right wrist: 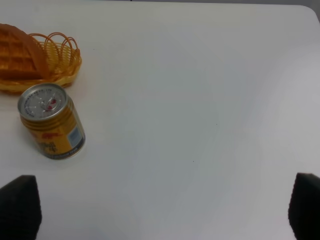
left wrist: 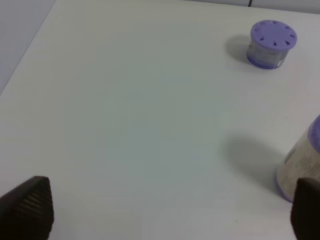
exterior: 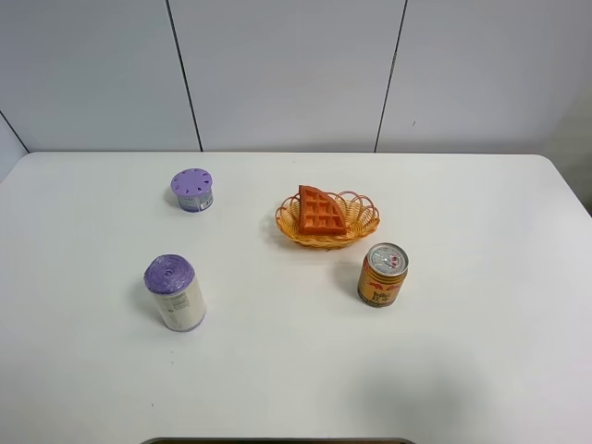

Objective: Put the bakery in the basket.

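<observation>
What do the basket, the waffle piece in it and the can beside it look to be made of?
Basket: woven orange-yellow strands with a looped rim, glossy, so probably plastic or wire, possibly wicker. Waffle piece: matte orange-brown with square dimples; real or a foam or plastic replica, I can't tell. Can: metal, with a shiny silver pull-tab lid and a printed gold-and-red wall.
</observation>
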Available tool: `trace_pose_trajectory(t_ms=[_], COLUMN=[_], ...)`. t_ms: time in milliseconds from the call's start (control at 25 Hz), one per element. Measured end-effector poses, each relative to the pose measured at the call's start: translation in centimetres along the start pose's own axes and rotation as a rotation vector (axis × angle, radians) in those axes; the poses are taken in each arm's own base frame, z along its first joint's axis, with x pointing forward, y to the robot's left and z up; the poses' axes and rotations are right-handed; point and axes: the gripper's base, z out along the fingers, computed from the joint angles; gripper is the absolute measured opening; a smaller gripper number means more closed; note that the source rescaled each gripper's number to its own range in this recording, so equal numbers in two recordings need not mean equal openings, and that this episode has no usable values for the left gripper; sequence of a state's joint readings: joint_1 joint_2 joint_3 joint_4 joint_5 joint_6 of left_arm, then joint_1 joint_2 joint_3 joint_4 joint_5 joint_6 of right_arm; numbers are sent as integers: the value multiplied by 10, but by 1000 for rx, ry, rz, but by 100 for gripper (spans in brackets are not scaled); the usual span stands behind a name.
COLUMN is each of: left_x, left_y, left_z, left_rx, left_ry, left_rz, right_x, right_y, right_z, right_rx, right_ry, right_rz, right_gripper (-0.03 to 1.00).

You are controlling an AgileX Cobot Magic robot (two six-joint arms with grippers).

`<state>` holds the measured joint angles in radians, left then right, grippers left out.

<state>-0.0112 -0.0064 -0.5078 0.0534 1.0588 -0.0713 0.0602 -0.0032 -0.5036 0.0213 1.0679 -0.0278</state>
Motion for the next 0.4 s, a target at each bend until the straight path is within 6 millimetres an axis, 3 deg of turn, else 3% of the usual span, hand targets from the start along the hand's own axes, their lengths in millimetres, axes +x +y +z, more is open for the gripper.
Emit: trace_pose_trajectory(t_ms=[400], left_x=[0], left_y=[0], left_z=[0], left_rx=[0], left_ry=[0], left_rz=[0], right_x=[0], right_y=[0], right_z=[0], right_rx=[0], right_ry=[0], right_rz=[0], right_gripper=[100])
